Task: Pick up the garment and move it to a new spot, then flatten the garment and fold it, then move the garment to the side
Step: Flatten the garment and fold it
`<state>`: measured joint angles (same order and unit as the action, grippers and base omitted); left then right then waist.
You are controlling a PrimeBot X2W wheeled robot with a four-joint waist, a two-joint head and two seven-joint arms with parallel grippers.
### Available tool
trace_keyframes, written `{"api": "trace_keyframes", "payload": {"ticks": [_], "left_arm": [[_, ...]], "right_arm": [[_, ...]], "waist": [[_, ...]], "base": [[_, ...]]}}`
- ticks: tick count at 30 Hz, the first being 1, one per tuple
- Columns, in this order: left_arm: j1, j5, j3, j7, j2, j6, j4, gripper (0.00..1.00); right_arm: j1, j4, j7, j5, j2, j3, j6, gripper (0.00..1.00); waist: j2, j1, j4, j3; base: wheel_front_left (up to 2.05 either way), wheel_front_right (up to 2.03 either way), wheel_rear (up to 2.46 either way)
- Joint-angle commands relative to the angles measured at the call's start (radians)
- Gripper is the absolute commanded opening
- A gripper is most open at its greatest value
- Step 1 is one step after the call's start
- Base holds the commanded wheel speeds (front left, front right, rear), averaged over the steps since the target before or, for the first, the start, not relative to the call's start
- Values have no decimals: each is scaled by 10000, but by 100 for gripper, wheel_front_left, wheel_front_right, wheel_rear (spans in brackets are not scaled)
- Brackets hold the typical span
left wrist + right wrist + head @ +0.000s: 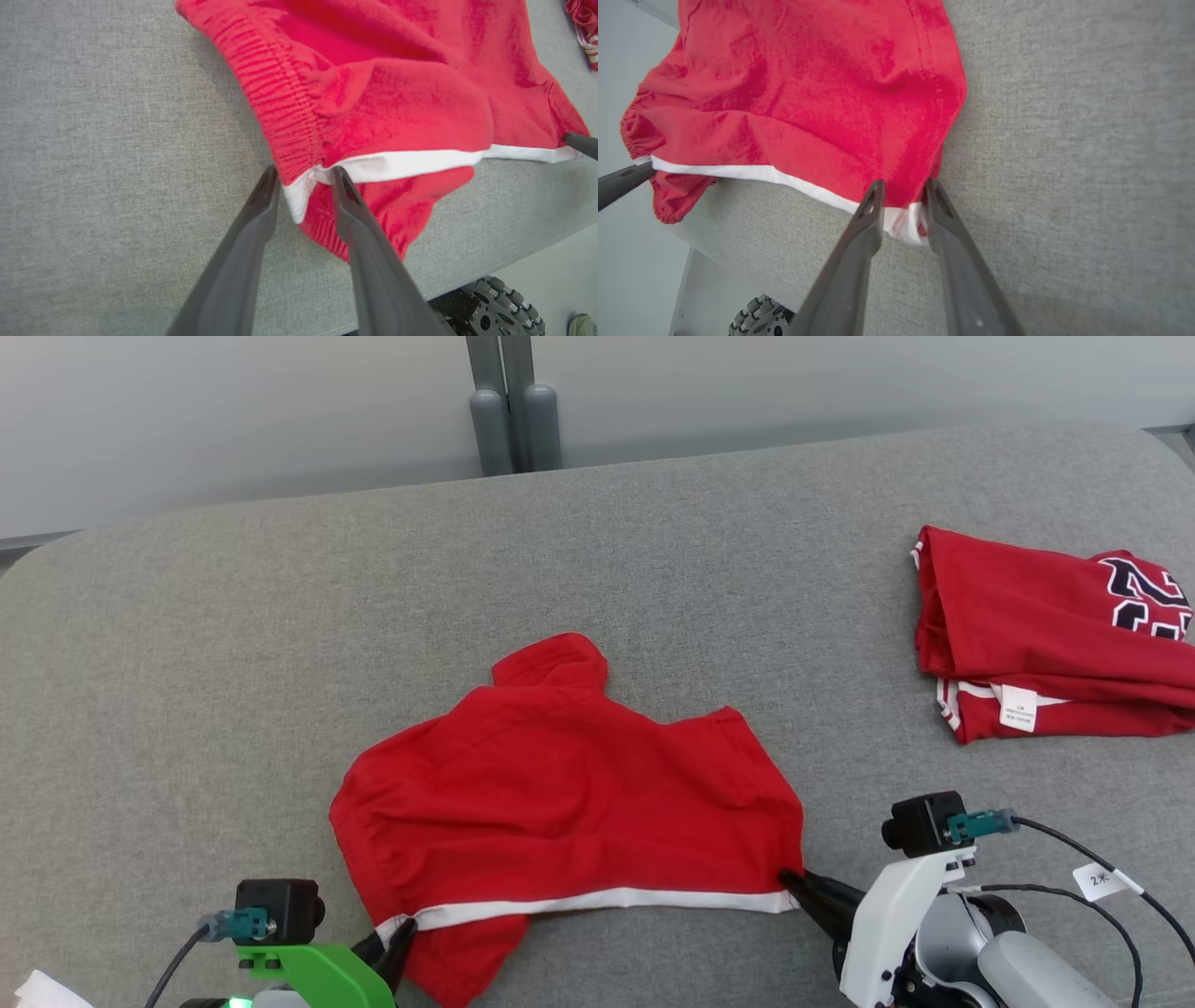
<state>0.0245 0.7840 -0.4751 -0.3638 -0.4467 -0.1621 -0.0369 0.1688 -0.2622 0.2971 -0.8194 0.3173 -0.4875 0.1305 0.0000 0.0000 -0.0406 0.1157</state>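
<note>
The garment (560,784), a pair of red shorts with a white hem band, lies spread and slightly rumpled on the grey padded table (233,663) near its front edge. My left gripper (392,938) pinches the near-left corner of the white band; in the left wrist view the fingers (304,179) close on that corner of the garment (397,93). At the near-right end of the band, my right gripper (792,879) holds the other corner, its fingers (903,191) tight against the bunched hem of the garment (808,93).
A second red garment (1046,635) with a dark number print lies folded at the table's right edge. Two grey posts (513,420) stand behind the table. The table's front edge runs just below both grippers, with the robot's wheel (495,308) beneath it.
</note>
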Motion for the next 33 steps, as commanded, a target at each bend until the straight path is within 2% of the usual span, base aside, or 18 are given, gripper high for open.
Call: {"api": "trace_keyframes", "payload": {"ticks": [1, 9, 15, 19, 21, 26, 33], "left_arm": [[-138, 39, 0, -29, -25, 58, -23, 0], [-55, -152, 186, 376, -194, -2, -320, 0], [-41, -320, 326, 717, -326, -74, -781, 0], [-407, -509, 461, 1087, -357, 62, -1150, 0], [-698, -706, 506, 1134, -545, 167, -1209, 0], [-2072, -914, 649, 908, -911, 607, -1107, 0], [-5409, -812, 585, 215, -762, 1774, 303, 0]], "right_arm": [[87, -25, -87, -133, 56, -58, 7, 0], [145, 253, -608, -478, 310, -70, 6, 0], [240, 950, -1265, -751, 570, 190, 6, 0], [383, 1497, -1712, -905, 679, 367, 7, 0], [562, 1679, -1862, -984, 739, 421, 6, 0], [1467, 1891, -2142, -1227, 849, 468, 6, 0], [3983, 1612, -2211, -2039, 1121, 360, 8, 0]], "waist": [[0, 0, -8, -19], [0, 0, -38, -205], [0, 0, -122, -254], [0, 0, -189, -166], [0, 0, -228, -64], [0, 0, -308, 430], [0, 0, -287, 1701]], "base": [[0, 0, 0], [0, 0, 0], [0, 0, 0], [0, 0, 0], [0, 0, 0], [0, 0, 0], [0, 0, 0]]}}
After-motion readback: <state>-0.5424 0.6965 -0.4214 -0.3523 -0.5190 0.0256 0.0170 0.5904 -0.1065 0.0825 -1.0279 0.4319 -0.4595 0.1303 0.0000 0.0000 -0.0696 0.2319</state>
